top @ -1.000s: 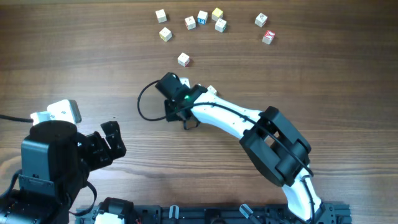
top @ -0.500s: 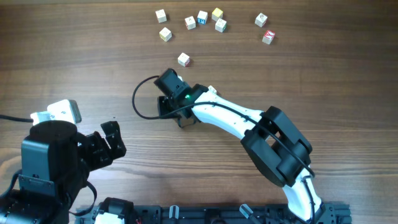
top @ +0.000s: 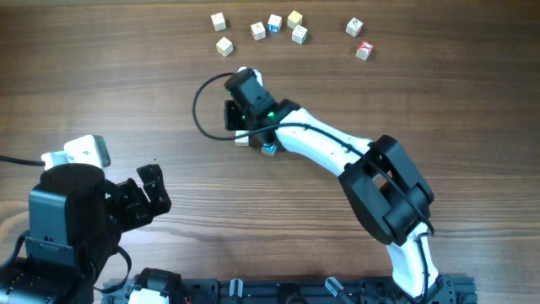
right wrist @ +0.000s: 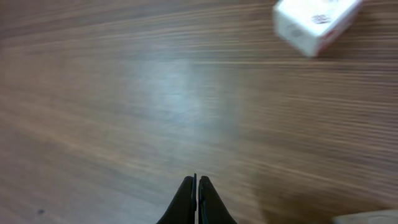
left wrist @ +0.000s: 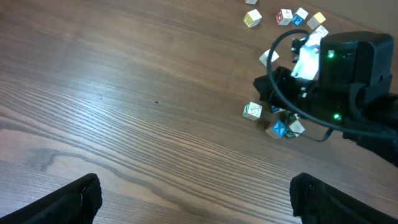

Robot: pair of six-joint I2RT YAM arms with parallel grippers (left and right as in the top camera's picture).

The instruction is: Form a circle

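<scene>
I have the right gripper (right wrist: 197,194) with its fingers pressed together on nothing, low over the table (right wrist: 124,93), and one loose cube (right wrist: 314,25) shows at the upper right of its wrist view. The circle (left wrist: 280,128) sits mostly hidden beneath that arm's wrist. Only a few of its cubes peek out, a blue-faced cube (top: 269,149) among them, well apart from the scattered cubes (top: 258,31) along the far side. My left gripper (left wrist: 194,199) is spread wide and empty at the near left.
</scene>
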